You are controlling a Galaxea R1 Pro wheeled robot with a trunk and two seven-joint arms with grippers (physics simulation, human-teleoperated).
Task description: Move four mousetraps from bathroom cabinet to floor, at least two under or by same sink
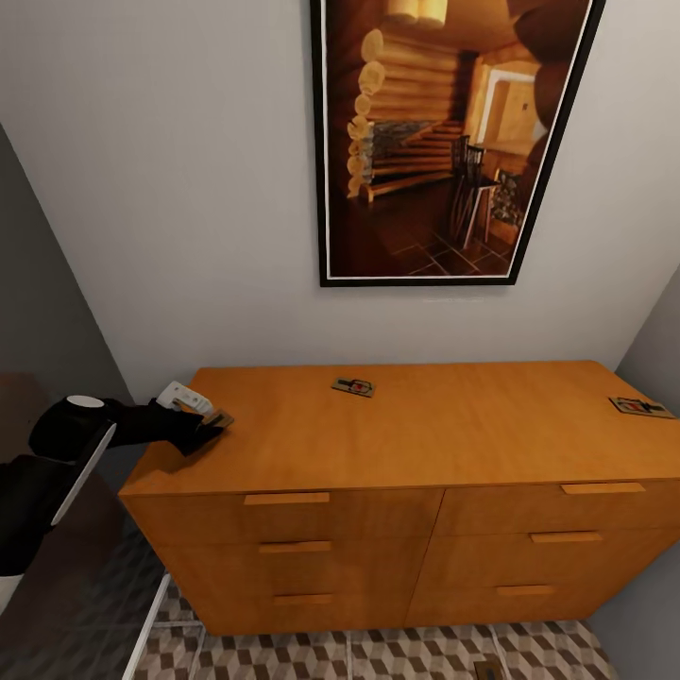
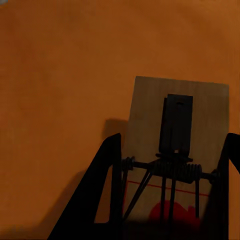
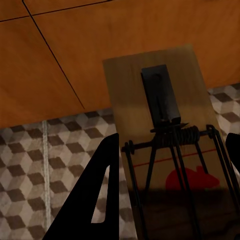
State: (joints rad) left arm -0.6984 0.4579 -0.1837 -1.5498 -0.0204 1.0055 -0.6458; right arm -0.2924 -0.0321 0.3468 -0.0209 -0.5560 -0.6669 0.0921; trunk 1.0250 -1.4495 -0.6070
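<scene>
You are holding your left gripper [image 1: 210, 423] at the left end of the cabinet [image 1: 406, 444], its fingers on either side of a mousetrap [image 1: 219, 416] at that corner of the top. In the left wrist view the dark fingers [image 2: 102, 195] are bracketing the near end of that trap [image 2: 177, 150], and they look pressed onto its edges. I judge you are pinching it, though whether the board is lifted or lying flat on the wood is hard to tell. Gripping it by the long edges makes sense, since that is keeping the fingers off the spring and bar in the middle.

Your right gripper [image 3: 170, 200] is hanging low in front of the cabinet with a second trap [image 3: 160, 130] between its fingers, above the patterned floor [image 3: 55, 150] and close to the drawer fronts [image 3: 75, 55]. It seems to be pinching the board at its edges too, held in the air, so it is probably on its way down to the tiles.

Two more traps are lying loose on the cabinet top: one [image 1: 353, 386] near the middle toward the wall, another [image 1: 640, 407] at the far right end, well apart. The drawers [image 1: 288, 529] are all looking closed, so nothing inside them is visible. The sink is out of frame, so you cannot judge from here how near these tiles are to it.
</scene>
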